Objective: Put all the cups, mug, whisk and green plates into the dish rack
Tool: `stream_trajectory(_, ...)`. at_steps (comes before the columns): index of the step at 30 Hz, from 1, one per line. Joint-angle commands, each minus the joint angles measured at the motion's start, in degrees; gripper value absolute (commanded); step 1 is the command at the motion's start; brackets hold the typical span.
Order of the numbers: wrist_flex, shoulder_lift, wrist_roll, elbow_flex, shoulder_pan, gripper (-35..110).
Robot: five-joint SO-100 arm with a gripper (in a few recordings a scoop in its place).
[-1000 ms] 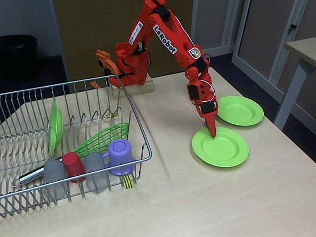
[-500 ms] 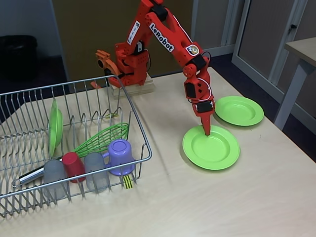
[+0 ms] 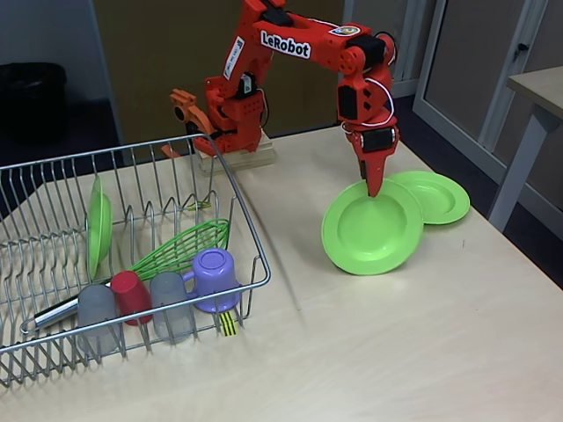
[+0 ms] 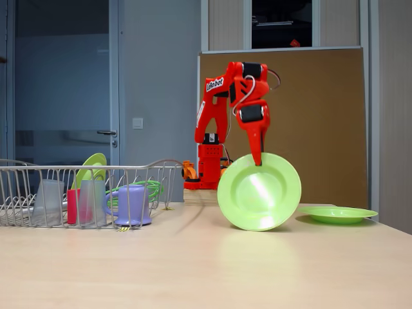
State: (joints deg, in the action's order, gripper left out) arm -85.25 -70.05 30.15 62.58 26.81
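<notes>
Hanging from the gripper [image 3: 375, 186], clamped on its top rim, tilted green plate [image 3: 369, 233].

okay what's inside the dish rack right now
The dish rack holds one green plate upright, the whisk, the purple mug, a red cup and two grey cups. The whisk's handle is partly covered by the cups.

Even indoor light, soft shadows, sharp focus.
</notes>
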Motion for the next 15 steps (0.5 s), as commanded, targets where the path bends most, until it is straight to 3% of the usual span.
stream_trajectory(1, -6.15, -1.76, -1.23, -9.05, -1.41, 0)
stream_trajectory(10, -19.95, 3.08, -7.21, -37.27, -5.71, 0)
stream_trajectory(15, -19.86, 0.62, -12.57, -42.45, -7.82, 0)
